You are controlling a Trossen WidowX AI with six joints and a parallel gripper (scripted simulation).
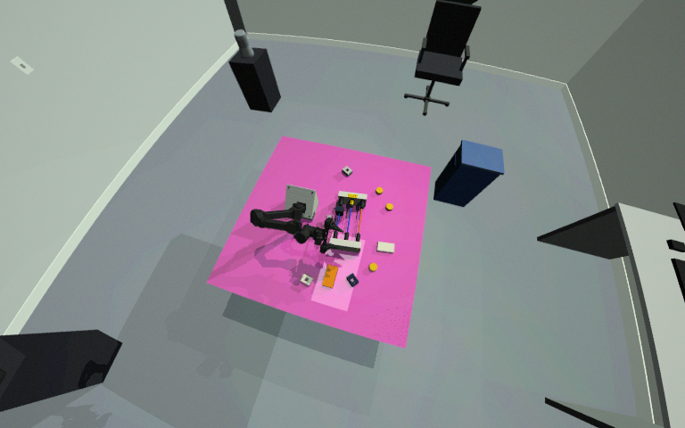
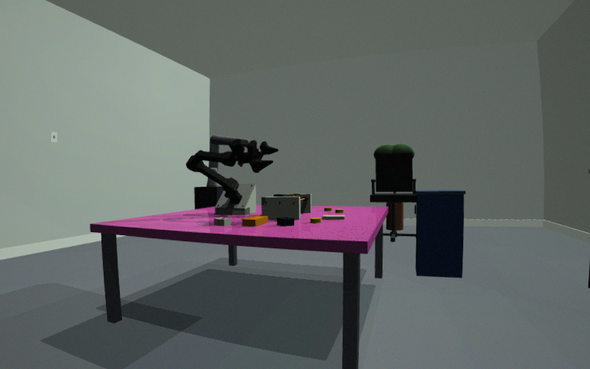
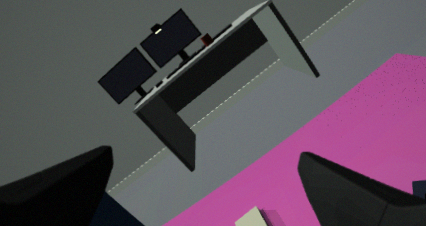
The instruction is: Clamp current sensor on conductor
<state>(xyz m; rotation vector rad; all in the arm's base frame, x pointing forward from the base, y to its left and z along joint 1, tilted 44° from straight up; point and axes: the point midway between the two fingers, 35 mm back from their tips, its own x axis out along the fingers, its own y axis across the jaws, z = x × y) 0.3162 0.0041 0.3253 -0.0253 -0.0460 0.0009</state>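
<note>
My gripper (image 1: 336, 239) (image 2: 275, 155) (image 3: 208, 159) is open and empty, high above the table beside the conductor fixture. The fixture has a pale front block (image 1: 343, 243) (image 2: 280, 208) and a rear block with a yellow label. Between them run two blue conductors and an orange conductor (image 1: 359, 219). The LOAD lettering is not legible. A dark block (image 1: 339, 210) sits at the rear of the left conductor; whether it is a sensor is not clear. A dark square piece with a central opening (image 1: 352, 280) (image 2: 285, 221) lies on the table. I cannot tell which piece is the open sensor or see its arrow.
An orange block (image 1: 329, 276) (image 2: 254, 221), a white square piece (image 1: 306, 279) (image 2: 222, 221) and a yellow disc (image 1: 373, 267) (image 2: 316, 220) lie near the front. A pale flat block (image 1: 385, 247) (image 2: 333, 217) (image 3: 251, 218) lies right of the fixture. Another white piece (image 1: 347, 171) is behind.
</note>
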